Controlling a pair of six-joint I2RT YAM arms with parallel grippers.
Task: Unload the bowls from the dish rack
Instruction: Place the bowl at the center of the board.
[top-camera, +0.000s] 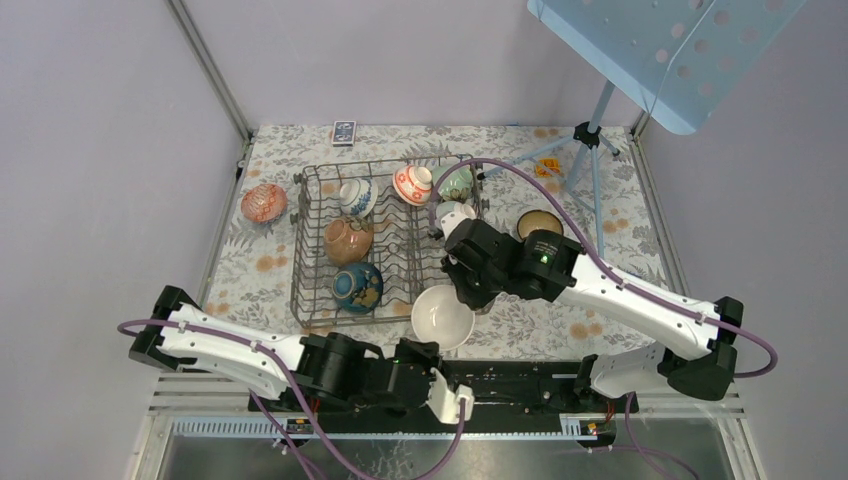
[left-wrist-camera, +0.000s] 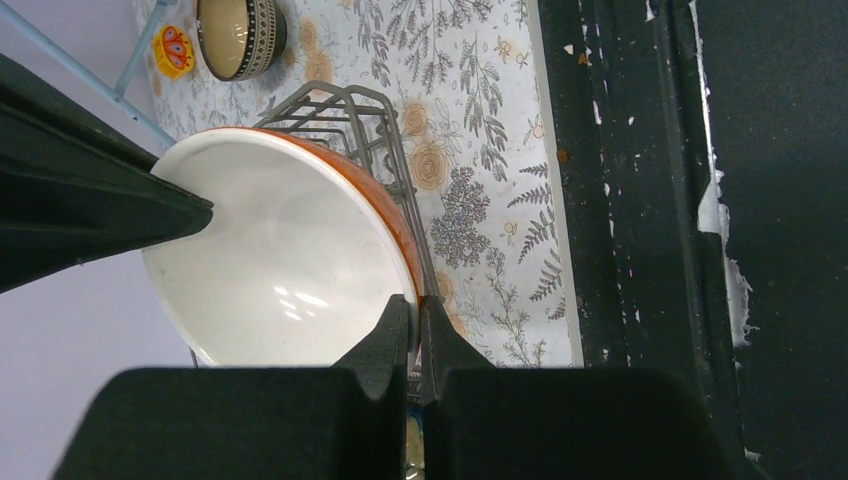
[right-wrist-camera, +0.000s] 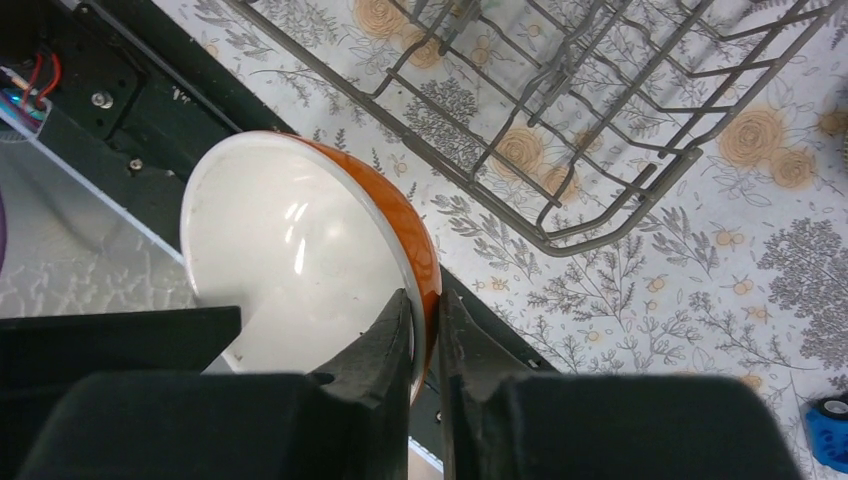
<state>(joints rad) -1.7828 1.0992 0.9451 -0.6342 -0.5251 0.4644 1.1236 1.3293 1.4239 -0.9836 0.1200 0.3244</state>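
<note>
A bowl, white inside and orange outside, hangs just past the near right corner of the grey wire dish rack. My left gripper is shut on its near rim; in the left wrist view the fingertips pinch the rim of the bowl. My right gripper is shut on the far rim, one finger inside and one outside the bowl. Several other bowls stay in the rack: white-blue, red-white, green, brown, blue.
A red bowl sits on the flowered cloth left of the rack, a dark patterned bowl to its right. At the back stand a blue tripod and a small card box. The black base rail runs along the near edge.
</note>
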